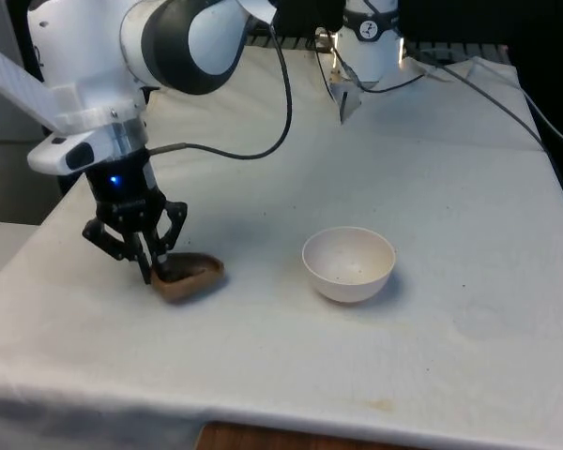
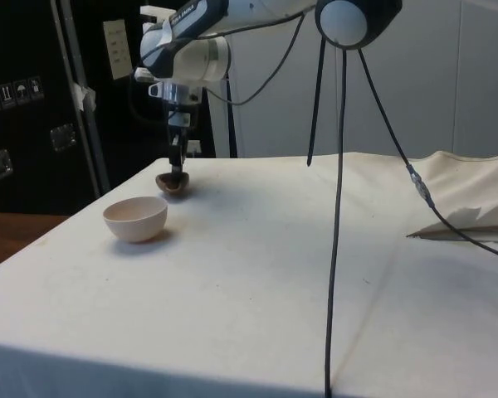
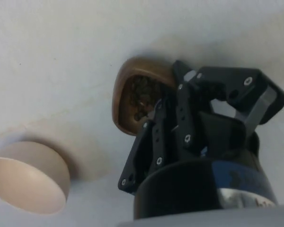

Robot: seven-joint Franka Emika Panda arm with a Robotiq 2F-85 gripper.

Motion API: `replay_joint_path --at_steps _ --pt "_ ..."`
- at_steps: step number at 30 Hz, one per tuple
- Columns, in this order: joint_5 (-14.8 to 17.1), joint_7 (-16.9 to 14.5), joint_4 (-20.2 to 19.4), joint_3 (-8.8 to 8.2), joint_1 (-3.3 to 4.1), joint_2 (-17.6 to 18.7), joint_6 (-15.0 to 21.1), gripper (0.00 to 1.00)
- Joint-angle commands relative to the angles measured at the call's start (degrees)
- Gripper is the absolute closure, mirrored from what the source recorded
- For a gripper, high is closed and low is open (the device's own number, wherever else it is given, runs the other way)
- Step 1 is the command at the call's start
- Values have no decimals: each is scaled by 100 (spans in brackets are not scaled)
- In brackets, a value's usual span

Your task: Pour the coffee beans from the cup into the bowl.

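Coffee beans [image 3: 141, 98] sit inside a brown cup [image 1: 189, 277] that rests on the white cloth [image 1: 432, 187] directly under the gripper [image 1: 151, 267]. The gripper points down at the cup from above, and its two black fingers [image 3: 154, 124] are drawn together on the cup's rim, one inside over the beans and one outside against the wall, so the cup is clamped at the edge nearest the arm. In the side view the gripper [image 2: 177, 170] hangs straight down with the cup [image 2: 173, 182] at its tip, touching or just above the cloth; which of the two cannot be told.

The cup [image 3: 132, 90] is a low, rounded, tan-brown vessel with a thick lip. Its opening shows a few dark beans lying loose at the bottom, well below the rim.

A pale, cream-coloured bowl [image 1: 348, 263] stands upright on the cloth to the front view's right of the cup, apart from it with bare cloth between them. In the side view the bowl [image 2: 135, 218] lies nearer the camera than the cup. Its inside looks almost bare, with a few dark specks at the bottom. A black cable [image 2: 339, 207] hangs from the arm across the side view, well clear of both cup and bowl [image 3: 28, 182].
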Motion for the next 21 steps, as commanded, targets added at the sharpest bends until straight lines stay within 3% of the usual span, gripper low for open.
replay_joint_path --at_steps 1,12,15,16,21 --pt "-29 17 -40 -40 23 -69 -46 99" --pt "-17 11 -80 -166 69 -298 -286 99" --pt "0 0 -63 -149 46 -321 -344 99" --pt "-17 11 -115 -178 80 -378 -344 99" --pt "-6 -6 -189 -218 103 -510 -441 99"
